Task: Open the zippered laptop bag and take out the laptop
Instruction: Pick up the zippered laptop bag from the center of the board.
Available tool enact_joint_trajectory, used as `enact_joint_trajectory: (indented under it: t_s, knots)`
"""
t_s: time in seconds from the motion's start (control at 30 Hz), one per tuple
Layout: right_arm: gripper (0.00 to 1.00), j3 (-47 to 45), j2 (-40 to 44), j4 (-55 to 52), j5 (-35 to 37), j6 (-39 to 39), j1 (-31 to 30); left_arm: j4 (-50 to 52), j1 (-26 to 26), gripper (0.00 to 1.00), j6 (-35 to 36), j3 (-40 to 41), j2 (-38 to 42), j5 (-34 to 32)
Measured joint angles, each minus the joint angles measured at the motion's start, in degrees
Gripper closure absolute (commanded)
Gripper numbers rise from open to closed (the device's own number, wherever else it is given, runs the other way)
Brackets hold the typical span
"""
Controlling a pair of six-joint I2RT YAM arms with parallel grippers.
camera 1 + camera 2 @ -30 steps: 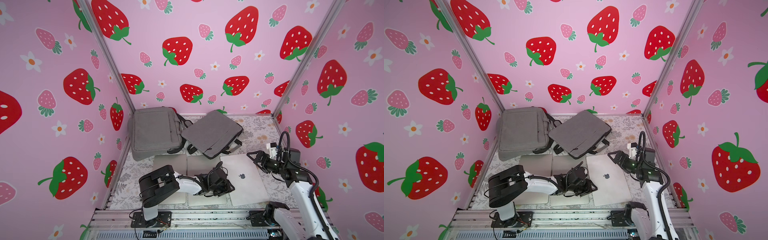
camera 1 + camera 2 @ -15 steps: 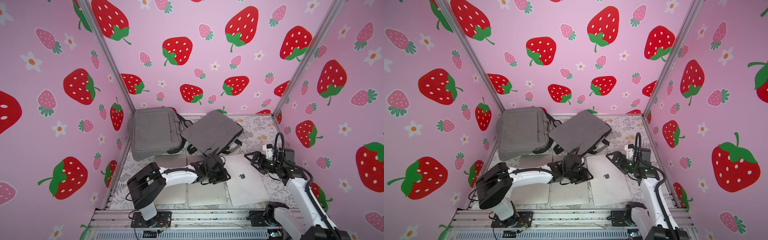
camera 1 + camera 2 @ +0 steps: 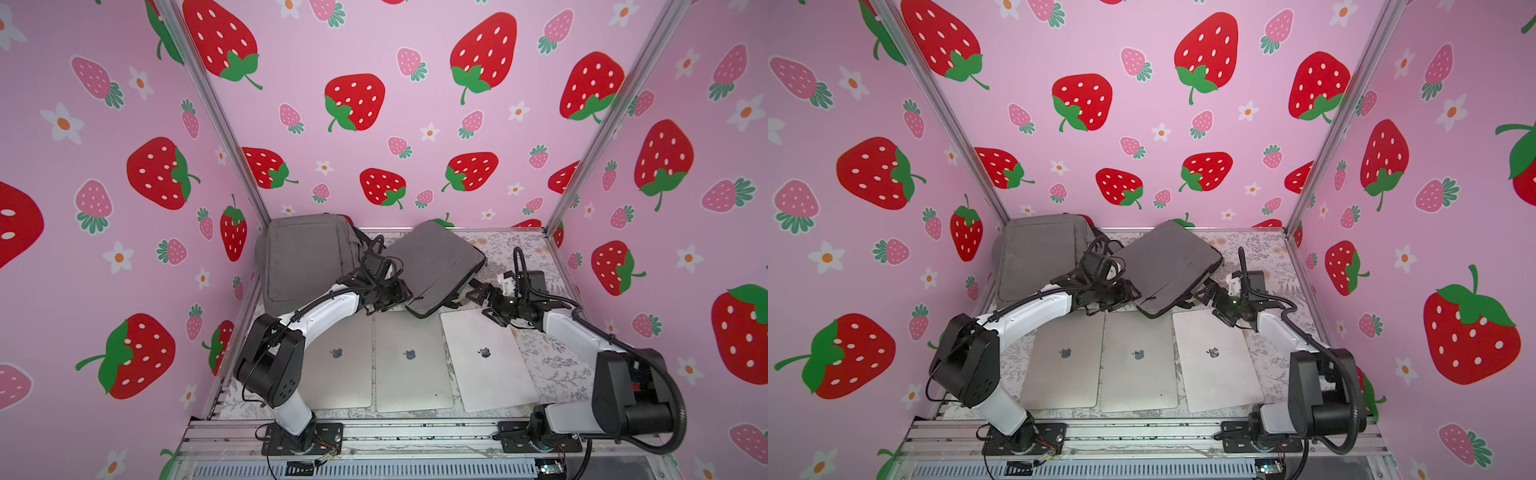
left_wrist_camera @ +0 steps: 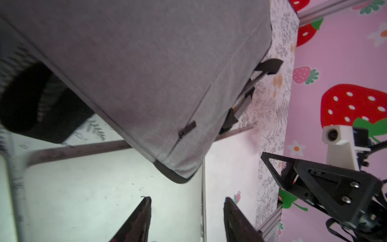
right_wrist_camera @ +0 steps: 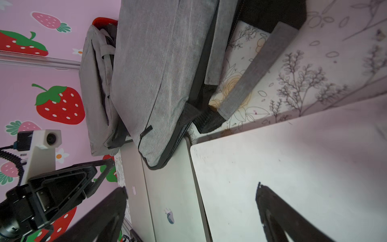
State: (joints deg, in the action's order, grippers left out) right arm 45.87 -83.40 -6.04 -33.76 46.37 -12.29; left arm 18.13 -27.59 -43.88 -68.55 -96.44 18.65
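A: Placement of the two top views?

B: Mounted high over the front rail (image 3: 415, 432), side by side, tilted down toward the worktop (image 3: 552, 361) and back wall (image 3: 395, 124). Set far off, covering the whole cell and both arms, with nearly equal framing in both top views.

A: Left wrist view?

B: Fixed behind the left pincer (image 4: 187, 199), low and close. Aimed along the fingers (image 4: 138, 220) at the laptop bag (image 4: 146, 62) corner and the right wrist camera (image 4: 335, 136).

A: Right wrist view?

B: Mirrored: fixed behind the right pincer (image 5: 191, 186), equally close, facing the same bag corner and the left wrist camera (image 5: 49, 138). Sharing that corner with every other view.
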Motion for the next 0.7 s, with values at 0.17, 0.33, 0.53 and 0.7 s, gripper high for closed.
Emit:
enact_joint_trajectory:
  t_s: [0.17, 0.33, 0.53, 0.7]
  knots:
    - [0.0, 4.59, -8.28, 2.84, 1.7, 0.74, -2.21, 0.02, 5.57, 0.41, 1.42, -1.9, -3.48, 0.26]
    - [0.0, 9.29, -15.8, 4.02, 2.89, 1.38, -3.19, -0.22, 8.31, 0.4, 2.12, -3.96, -7.48, 0.28]
    - [0.0, 13.38, -22.05, 5.16, 3.04, 2.25, -3.74, -0.83, 9.4, 0.4, 1.84, -4.74, -9.99, -0.02]
    - [0.01, 16.31, -25.11, 7.45, 2.86, 3.74, -4.72, -3.3, 9.66, 0.39, 0.55, -5.44, -12.7, -0.11]
